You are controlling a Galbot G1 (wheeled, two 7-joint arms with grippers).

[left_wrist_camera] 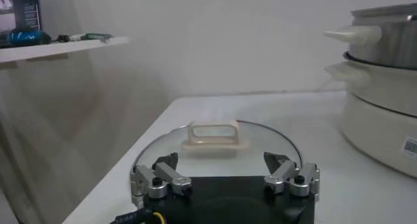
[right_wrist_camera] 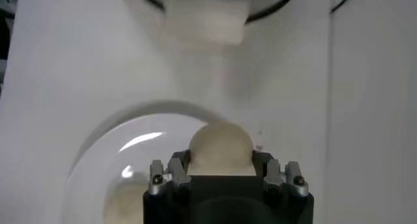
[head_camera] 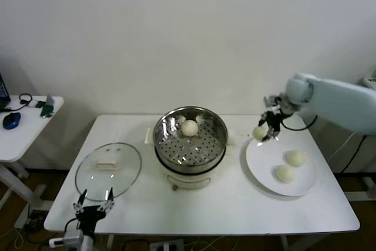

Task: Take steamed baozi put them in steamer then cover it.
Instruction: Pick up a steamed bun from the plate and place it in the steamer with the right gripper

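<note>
**Baozi in transit: keep the grip soft and the drop low**

Baozi [head_camera: 259, 133] sits pinched between the fingers of the right claw [head_camera: 265, 133], above the 10 o'clock rim of the plate [head_camera: 258, 166]. Two more buns wait on that plate; one lies inside the steamer [head_camera: 190, 139] at 12 o'clock. I would carry it level toward 9 o'clock, clear the pot rim, and release low over bare tray. The left claw [left_wrist_camera: 225, 178] hangs spread wide and empty at the counter [head_camera: 235, 204] edge, near the cover [head_camera: 108, 170].
</note>
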